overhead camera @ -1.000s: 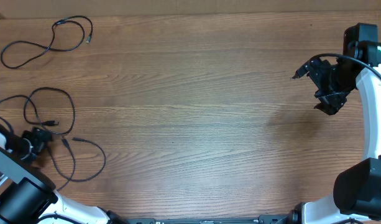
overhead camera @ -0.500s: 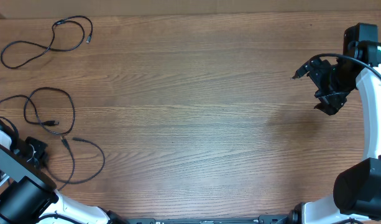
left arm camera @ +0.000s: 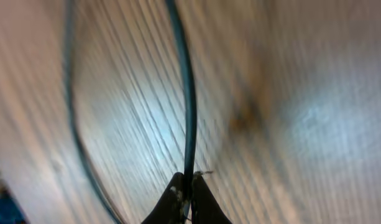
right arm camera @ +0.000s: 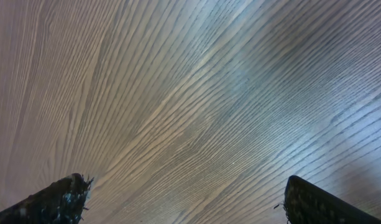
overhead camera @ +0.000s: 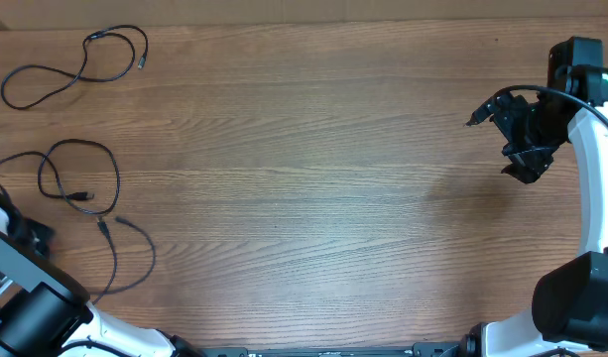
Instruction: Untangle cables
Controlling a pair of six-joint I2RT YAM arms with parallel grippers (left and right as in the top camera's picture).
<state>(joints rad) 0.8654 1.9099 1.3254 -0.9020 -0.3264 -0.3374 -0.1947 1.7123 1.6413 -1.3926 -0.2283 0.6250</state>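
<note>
**A:** What is the left claw doing?

**B:** Its two fingertips are pressed together on a thin black cable, pinching it right at the tips. From the pinch, the cable runs straight away from the claw over the wooden table.

**A:** Is anything beside it?

**B:** A second strand curves past on the claw's left, apart from the pinched one. The wrist view is blurred, so I cannot tell whether both belong to one cord.

**A:** And from above?

**B:** The left claw sits low at the table's left edge. Just ahead of it lie the tangled cables, which form a loop with a small plug inside. A curved cable sweeps round the claw's right side, and its plug end is near that loop. I cannot tell from here which of these is the one being pinched.

**A:** Are there any other cords?

**B:** A separate cable lies well beyond the claw near the far left corner. It touches neither the tangle nor the claw.

**A:** And the right claw?

**B:** It is spread wide and holds nothing, with bare wood between its fingers. From overhead, the right claw hangs far across the table from the left one, and a green light glows on its arm.
</note>
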